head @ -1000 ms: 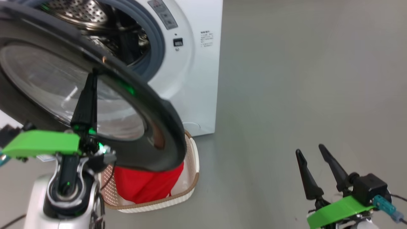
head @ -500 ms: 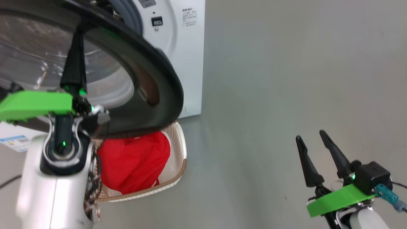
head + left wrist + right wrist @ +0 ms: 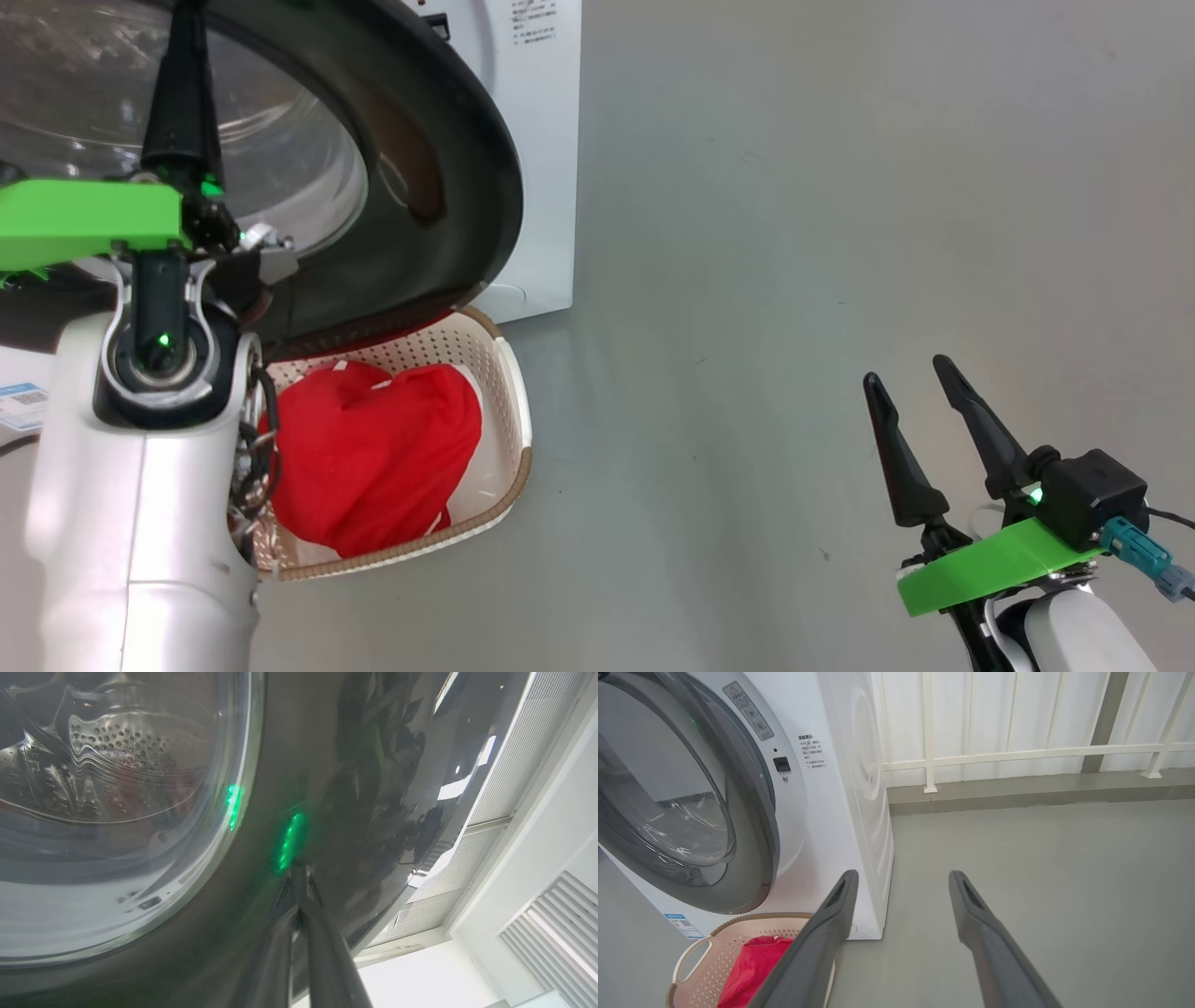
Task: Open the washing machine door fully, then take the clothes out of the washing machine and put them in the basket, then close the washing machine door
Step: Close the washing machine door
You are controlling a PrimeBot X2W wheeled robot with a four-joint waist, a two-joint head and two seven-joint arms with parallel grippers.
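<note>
The washing machine door (image 3: 467,187), black-rimmed with a clear glass bowl, stands close against the front of the white washing machine (image 3: 546,140). My left gripper (image 3: 182,56) is shut with nothing in it, and its tips press on the door's glossy rim (image 3: 336,765), as the left wrist view shows at the left gripper (image 3: 299,870). Through the glass I see the steel drum (image 3: 107,751). Red clothes (image 3: 373,457) lie in the cream basket (image 3: 509,401) on the floor below the door. My right gripper (image 3: 906,371) hangs open and empty far to the right, also the right gripper (image 3: 902,877).
Bare grey floor (image 3: 794,233) stretches to the right of the machine. A white railing and wall (image 3: 1017,756) run behind it. The basket (image 3: 691,956) sits right at the machine's foot, beside a small blue label (image 3: 682,924).
The door has swung toward the machine with my shut left gripper against its rim, and it now covers the drum opening seen a second ago. The head camera has shifted. The right gripper has barely moved.
</note>
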